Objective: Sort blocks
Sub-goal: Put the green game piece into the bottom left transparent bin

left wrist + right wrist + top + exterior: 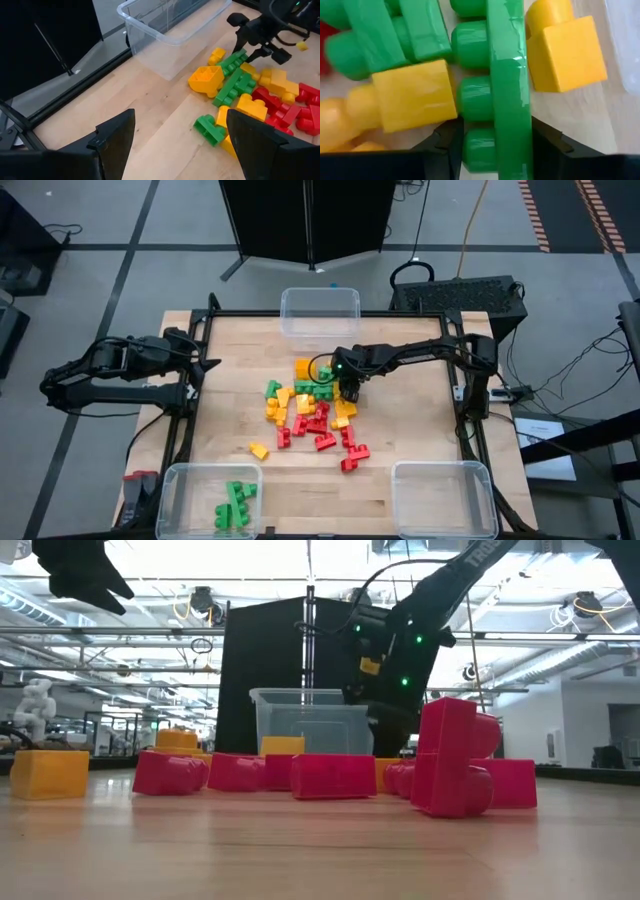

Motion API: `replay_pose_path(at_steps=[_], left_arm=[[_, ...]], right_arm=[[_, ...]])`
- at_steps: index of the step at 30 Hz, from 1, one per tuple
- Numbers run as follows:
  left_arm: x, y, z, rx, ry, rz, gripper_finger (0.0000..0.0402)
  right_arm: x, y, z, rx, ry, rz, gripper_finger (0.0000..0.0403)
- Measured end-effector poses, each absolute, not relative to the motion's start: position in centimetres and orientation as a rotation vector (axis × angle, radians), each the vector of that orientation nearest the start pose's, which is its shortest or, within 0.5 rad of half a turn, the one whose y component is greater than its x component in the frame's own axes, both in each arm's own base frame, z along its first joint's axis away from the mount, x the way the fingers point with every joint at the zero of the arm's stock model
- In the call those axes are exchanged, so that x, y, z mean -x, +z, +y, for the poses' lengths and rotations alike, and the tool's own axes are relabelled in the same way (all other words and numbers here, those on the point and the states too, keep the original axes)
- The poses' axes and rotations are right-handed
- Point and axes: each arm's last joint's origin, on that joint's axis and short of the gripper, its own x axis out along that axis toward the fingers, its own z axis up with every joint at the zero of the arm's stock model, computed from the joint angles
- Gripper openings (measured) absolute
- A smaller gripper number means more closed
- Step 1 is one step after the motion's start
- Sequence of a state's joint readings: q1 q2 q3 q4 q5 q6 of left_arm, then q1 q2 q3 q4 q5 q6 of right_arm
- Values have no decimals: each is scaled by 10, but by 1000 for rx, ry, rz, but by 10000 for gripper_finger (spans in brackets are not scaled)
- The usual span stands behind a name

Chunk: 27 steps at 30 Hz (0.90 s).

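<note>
High view shows the blocks [315, 408] heaped at the middle of my wooden counter [400, 440]: small studded plastic bricks in green, red and yellow-orange, glossy, some square and some stepped or L-shaped. The greens and a big yellow one lie at the 12 o'clock side of the heap, the reds spread toward 5 o'clock, and one yellow brick [259, 450] sits apart at 8 o'clock. Three clear bins ring the heap: one [320, 313] at 12 o'clock, one [444, 498] at 5 o'clock, and one [210, 500] at 7 o'clock with a few green bricks [235, 505] inside.

My right gripper [350, 389] is down on the heap's 1 o'clock edge. In my right wrist view its jaws are set narrowly either side of a long green brick [492, 95], whose round studs show along one flank; yellow bricks lie just beside it on both sides.

My left gripper [180, 137] waits off the counter at 9 o'clock, jaws wide with nothing between them.
</note>
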State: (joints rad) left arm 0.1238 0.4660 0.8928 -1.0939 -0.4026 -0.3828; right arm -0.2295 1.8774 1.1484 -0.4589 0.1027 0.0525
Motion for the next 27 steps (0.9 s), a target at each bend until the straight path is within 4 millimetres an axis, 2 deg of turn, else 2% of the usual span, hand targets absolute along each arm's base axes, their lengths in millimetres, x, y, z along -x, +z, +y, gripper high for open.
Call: replay_pose_path(at_steps=[9,19,27], left_arm=[[-55,320,18,268,627,560,287],[-55,320,18,269,627,560,287],[-55,320,18,269,627,560,287]], right_arm=[[-342,181,-82,-148,-347,1084,150],[-326,236,-78,-192,-377,893,150],[-313,276,-67,-183,-402,728,150]])
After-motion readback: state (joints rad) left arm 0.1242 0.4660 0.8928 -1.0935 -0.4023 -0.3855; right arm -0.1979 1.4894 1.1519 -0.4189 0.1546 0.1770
